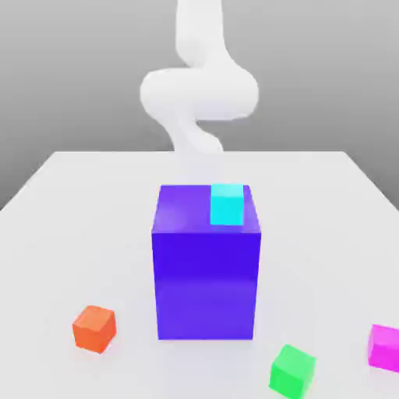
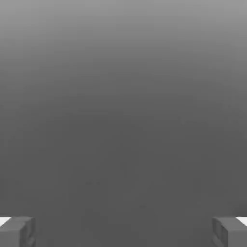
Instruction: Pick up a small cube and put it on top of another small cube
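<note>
Blue-violet, the big block [image 1: 206, 273] stands on the pale surface [image 1: 78, 234] in the exterior view, a cyan cube [image 1: 227, 205] on its top, towards the exterior view's right; an orange cube [image 1: 94, 329] sits near the block on the exterior view's left; a green cube [image 1: 293, 372] and the magenta cube [image 1: 385, 347] lie to the right, the magenta one farthest over, at the edge; in the hand view, my claw [image 2: 123, 232] stands wide apart, nothing between its fingers, against plain grey.

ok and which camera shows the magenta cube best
The exterior view: there the magenta cube lies on the table at the view's right edge, slightly cut off. The hand view shows none of it, just dark grey between open fingers.
</note>
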Robot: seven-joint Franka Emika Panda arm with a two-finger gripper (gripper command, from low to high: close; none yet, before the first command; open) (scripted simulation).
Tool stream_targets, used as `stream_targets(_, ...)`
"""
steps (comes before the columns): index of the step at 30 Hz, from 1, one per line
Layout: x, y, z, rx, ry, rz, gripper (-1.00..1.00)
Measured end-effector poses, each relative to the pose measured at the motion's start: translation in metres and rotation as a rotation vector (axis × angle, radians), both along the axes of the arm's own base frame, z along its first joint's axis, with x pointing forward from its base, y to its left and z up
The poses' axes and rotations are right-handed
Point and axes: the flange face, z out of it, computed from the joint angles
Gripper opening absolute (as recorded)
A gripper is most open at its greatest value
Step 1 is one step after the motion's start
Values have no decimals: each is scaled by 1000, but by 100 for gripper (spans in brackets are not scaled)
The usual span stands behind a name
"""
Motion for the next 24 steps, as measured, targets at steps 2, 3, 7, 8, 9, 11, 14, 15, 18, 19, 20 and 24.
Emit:
stream_targets(2, 25, 19, -28, -38, 52, 72, 0)
stream_targets(3, 36, 29, -43, -55, 77, 108, 0)
stream_targets(7, 72, 70, -103, -125, 173, 251, 0)
stream_targets(8, 78, 81, -119, -142, 196, 288, 0)
stream_targets(9, 85, 92, -136, -159, 219, 325, 0)
stream_targets(11, 94, 114, -169, -192, 264, 401, 0)
stream_targets(14, 103, 147, -221, -241, 330, 516, 0)
stream_targets(15, 104, 158, -239, -257, 352, 555, 0)
stream_targets(18, 100, 196, -294, -307, 415, 685, 0)
stream_targets(19, 96, 209, -312, -323, 435, 731, 0)
stream_targets(20, 91, 221, -330, -339, 455, 776, 0)
stream_targets(24, 75, 251, -404, -393, 540, 922, 0)
